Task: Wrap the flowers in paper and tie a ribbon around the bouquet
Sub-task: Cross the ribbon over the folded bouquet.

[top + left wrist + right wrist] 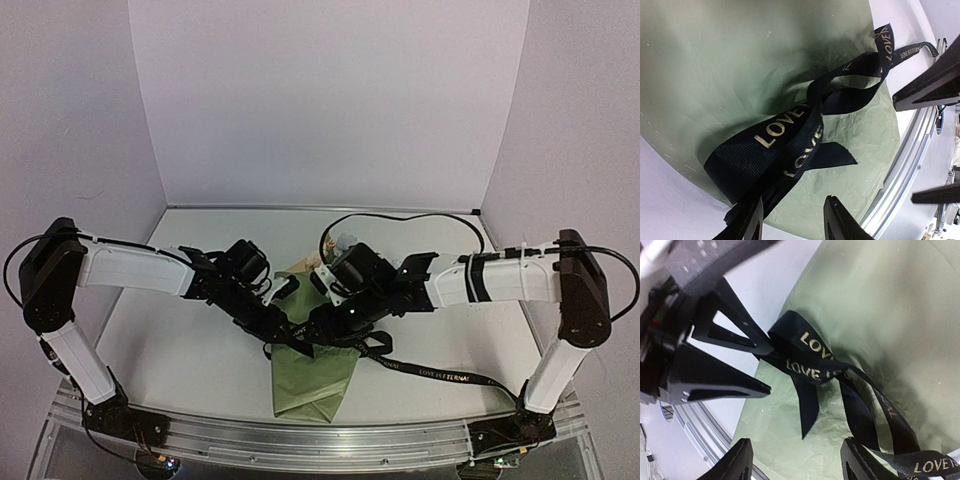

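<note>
The black ribbon (pixel 790 135) has pale gold letters on it. Up close you can read "LOVE" more than once, and on the long tail that runs off to the right of the bouquet (pixel 315 385) it says "LOVE IS ETERNAL". The bouquet lies on a white table (pixel 180 340) with plain pale walls (pixel 320 100) behind it and at both sides, and a shiny metal rail (pixel 300 440) runs just in front of its narrow end. The paper (pixel 740 60) is olive green and crinkly near its edge. At the far end of the bouquet some small pale flowers (pixel 338 243) peek out, too blurry to see well. The ribbon sits in loose loops on top of the bouquet, about the middle of it, with one short cut end lying flat on the paper. Both arms meet over that spot. The left gripper (pixel 792 222) is partly open – the ribbon runs past one of its fingers (pixel 752 220), but nothing is pinched. The right gripper (pixel 800 462) stands wider apart above the bouquet, with a ribbon strand beside one finger and nothing held.
</note>
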